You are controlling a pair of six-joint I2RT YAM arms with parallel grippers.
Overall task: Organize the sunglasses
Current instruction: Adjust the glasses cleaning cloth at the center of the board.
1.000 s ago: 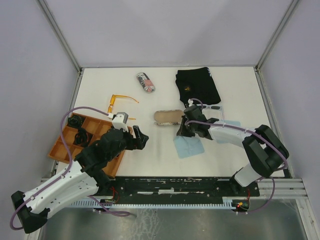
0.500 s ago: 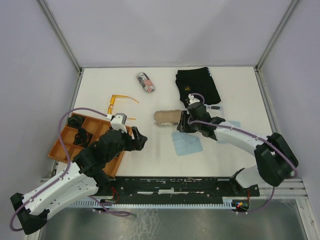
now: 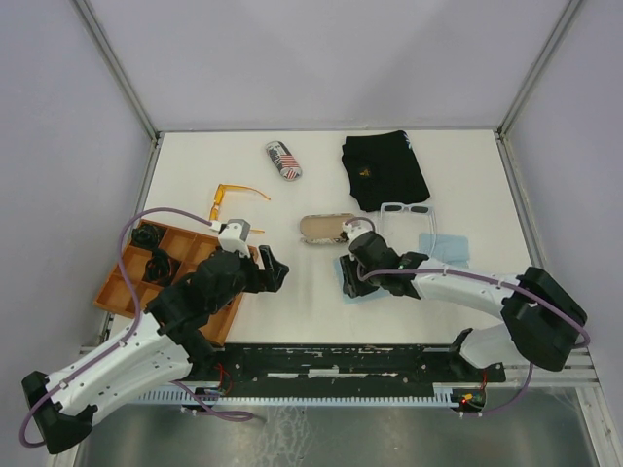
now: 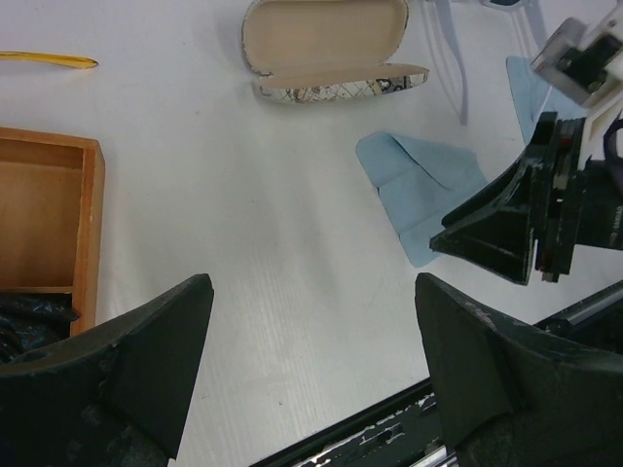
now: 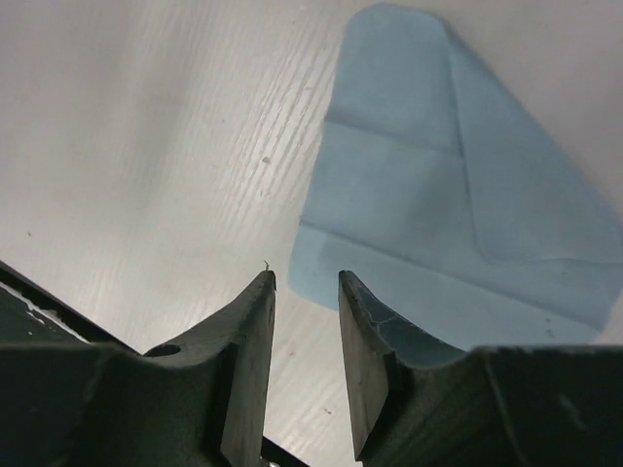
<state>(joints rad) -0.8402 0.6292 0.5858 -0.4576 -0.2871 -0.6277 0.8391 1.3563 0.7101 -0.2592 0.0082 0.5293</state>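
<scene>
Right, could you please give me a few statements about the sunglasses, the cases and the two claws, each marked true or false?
1. The orange sunglasses lie on the table, outside the wooden tray. True.
2. The glasses case near the middle of the table is closed. False: it lies open and empty.
3. The right claw holds the white sunglasses. False: it holds nothing, and its jaws stand apart over the edge of a blue cloth. The white sunglasses lie on the table beside the black cloth.
4. The left claw is wide open and empty. True.
</scene>
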